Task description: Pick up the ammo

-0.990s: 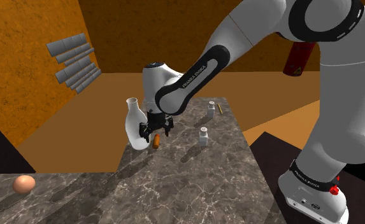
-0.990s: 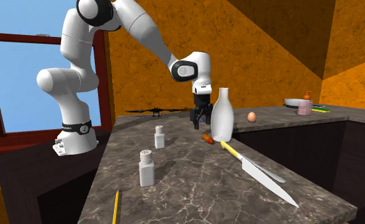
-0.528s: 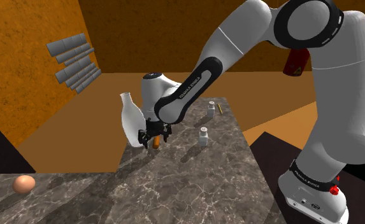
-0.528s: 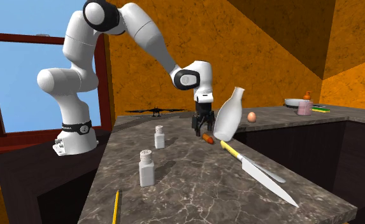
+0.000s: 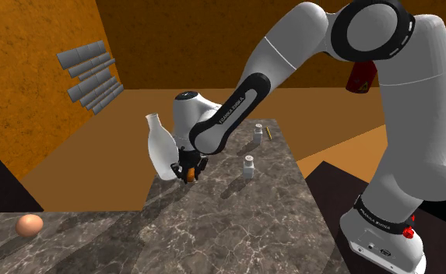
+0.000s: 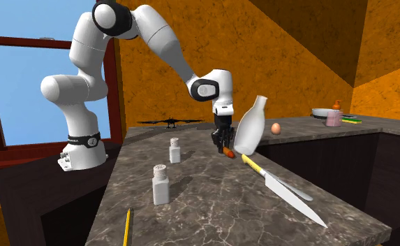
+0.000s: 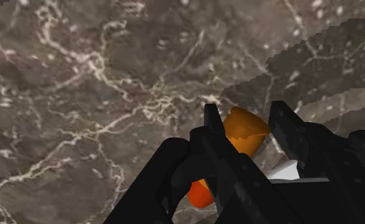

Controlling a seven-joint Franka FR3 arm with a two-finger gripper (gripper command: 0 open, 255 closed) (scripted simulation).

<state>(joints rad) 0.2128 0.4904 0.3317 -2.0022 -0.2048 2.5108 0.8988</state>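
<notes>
ammo (image 7: 241, 137), an orange cartridge, lies low on the dark marbled countertop (image 5: 237, 214), close to its long edge on the shoulder view's left. my gripper (image 7: 244, 118) is down over it. my two black fingers (image 7: 286, 130) are drawn in to a narrow gap and stand at its sides, one on each flank. my white arm (image 5: 291, 54) bends down to it from the stand (image 5: 334, 187) by the opposite edge. a white bottle (image 6: 250, 129) stands tilted just beside my gripper, nearer that same long edge, its neck leaning away from my fingers. a yellow-handled knife (image 6: 282, 185) lies farther along, near that edge. two white shakers (image 6: 161, 183) stand apart down the middle. an egg (image 5: 29, 225) sits on the side stretch. a yellow pencil (image 6: 127, 227) lies near the edge on the stand's side.
</notes>
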